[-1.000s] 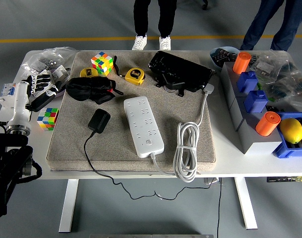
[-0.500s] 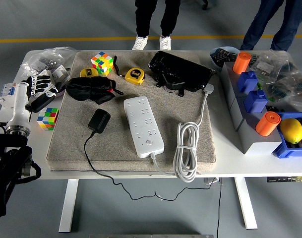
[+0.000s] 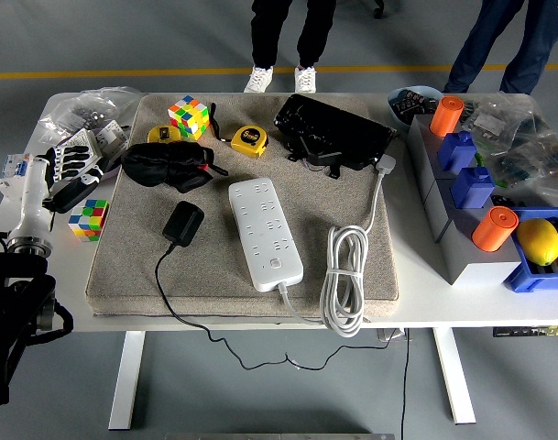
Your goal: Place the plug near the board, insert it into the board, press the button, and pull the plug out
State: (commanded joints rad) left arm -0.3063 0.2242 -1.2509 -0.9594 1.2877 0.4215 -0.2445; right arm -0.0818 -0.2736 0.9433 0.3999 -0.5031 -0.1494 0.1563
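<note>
The black plug (image 3: 182, 224) lies on the grey mat (image 3: 169, 275), its black cable running over the table's near edge. Just to its right lies the white power board (image 3: 265, 232), unplugged, with its button (image 3: 276, 267) near the front end. The board's own white cord (image 3: 345, 275) is coiled to the right and ends in a white plug (image 3: 386, 164). My left hand (image 3: 70, 162) hovers over the table's left edge, well left of the black plug, with its fingers relaxed and empty. My right hand does not show.
A black pouch (image 3: 169, 167), two yellow tape measures (image 3: 251, 139), two puzzle cubes (image 3: 189, 116) (image 3: 89, 219) and a black case (image 3: 333, 133) lie around the board. Grey boxes with orange cylinders (image 3: 494, 228) and a lemon (image 3: 539, 241) stand at the right. Two persons stand at the far side.
My left arm has drifted slightly to the left and down. Nothing on the mat has moved.
</note>
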